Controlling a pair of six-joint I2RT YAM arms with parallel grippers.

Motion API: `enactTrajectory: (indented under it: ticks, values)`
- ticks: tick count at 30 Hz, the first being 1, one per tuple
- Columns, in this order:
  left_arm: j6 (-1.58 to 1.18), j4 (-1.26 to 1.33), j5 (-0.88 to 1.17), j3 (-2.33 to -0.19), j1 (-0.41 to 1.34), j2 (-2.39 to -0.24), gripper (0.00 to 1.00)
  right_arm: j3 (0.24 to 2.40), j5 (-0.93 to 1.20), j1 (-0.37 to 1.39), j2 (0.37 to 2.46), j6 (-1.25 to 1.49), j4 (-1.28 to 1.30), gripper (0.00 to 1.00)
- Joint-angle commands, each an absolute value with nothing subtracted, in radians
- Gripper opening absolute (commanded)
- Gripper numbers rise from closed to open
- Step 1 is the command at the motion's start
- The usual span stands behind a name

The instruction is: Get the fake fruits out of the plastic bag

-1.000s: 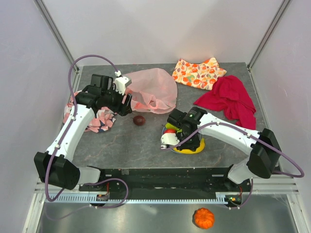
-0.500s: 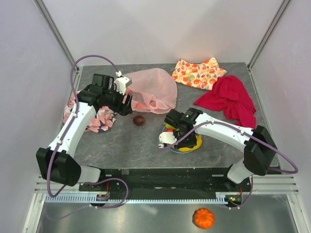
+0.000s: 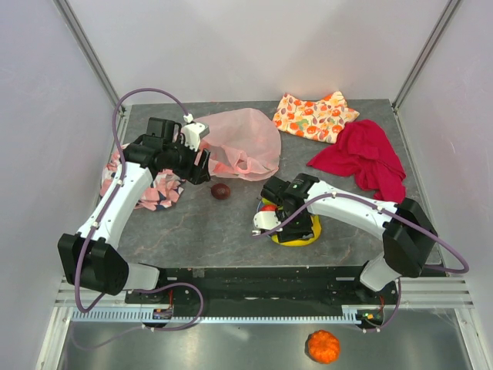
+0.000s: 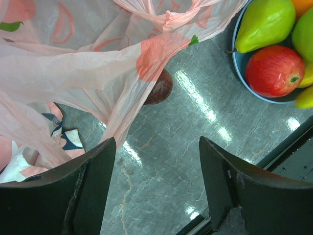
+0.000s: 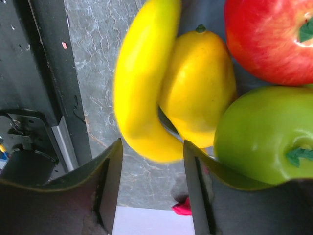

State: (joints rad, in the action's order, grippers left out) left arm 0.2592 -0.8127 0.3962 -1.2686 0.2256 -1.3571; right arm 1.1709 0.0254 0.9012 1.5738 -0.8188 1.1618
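Note:
The pink plastic bag (image 3: 240,141) lies crumpled at the back left, and its folds fill the upper left of the left wrist view (image 4: 73,63). My left gripper (image 3: 198,169) hangs open at the bag's near-left edge (image 4: 156,147), holding nothing. A dark purple fruit (image 3: 221,191) rests on the table just past the bag's edge (image 4: 159,88). The blue plate (image 4: 239,73) holds a green pear (image 4: 264,22), a red apple (image 4: 274,71) and other fruits. My right gripper (image 3: 271,222) is open over the plate (image 5: 151,147), a blurred yellow banana (image 5: 142,88) just beyond its tips, beside a yellow fruit (image 5: 200,83).
A fruit-print orange cloth (image 3: 316,116) and a red cloth (image 3: 362,158) lie at the back right. A pink-and-black patterned cloth (image 3: 154,193) sits under my left arm. An orange pumpkin (image 3: 323,346) lies off the table below the front rail.
My right gripper's jaws have spread apart over the plate and released the banana, which now lies beyond the tips. The left arm and the bag have not moved.

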Motion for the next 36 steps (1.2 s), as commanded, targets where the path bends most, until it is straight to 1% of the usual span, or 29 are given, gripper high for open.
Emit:
enactTrajectory:
  ticks: [1,9,13,17,20,25,30,33,34,36]
  values:
    - [0.236,-0.79,0.42,-1.27,0.221,-1.362,0.76,1.175,0.008,0.907,1.566,-0.802,1.152,0.62]
    - [0.236,-0.79,0.423,-1.264,0.221,-1.362,0.76,1.17,0.006,0.905,1.563,-0.782,1.155,0.64]
    - [0.238,-0.799,0.422,-1.267,0.221,-1.358,0.76,1.14,0.006,0.905,1.516,-0.787,1.233,0.63]
    - [0.238,-0.801,0.423,-1.258,0.221,-1.35,0.76,0.998,0.063,0.905,1.344,-0.837,1.233,0.63]
    - [0.238,-0.799,0.423,-1.256,0.221,-1.351,0.76,0.884,0.066,0.905,1.248,-0.88,1.146,0.64]
    - [0.238,-0.81,0.42,-1.269,0.221,-1.35,0.76,0.798,0.067,0.905,1.238,-0.891,1.04,0.64]
    - [0.238,-0.81,0.419,-1.256,0.221,-1.336,0.76,0.746,0.077,0.905,1.243,-0.879,0.935,0.58]
    - [0.238,-0.81,0.416,-1.252,0.221,-1.333,0.76,0.727,0.061,0.905,1.249,-0.882,0.887,0.43]
    - [0.236,-0.808,0.416,-1.252,0.221,-1.328,0.76,0.726,0.058,0.905,1.247,-0.885,0.884,0.35]
    - [0.238,-0.808,0.416,-1.249,0.219,-1.328,0.76,0.719,0.058,0.905,1.235,-0.888,0.871,0.32]
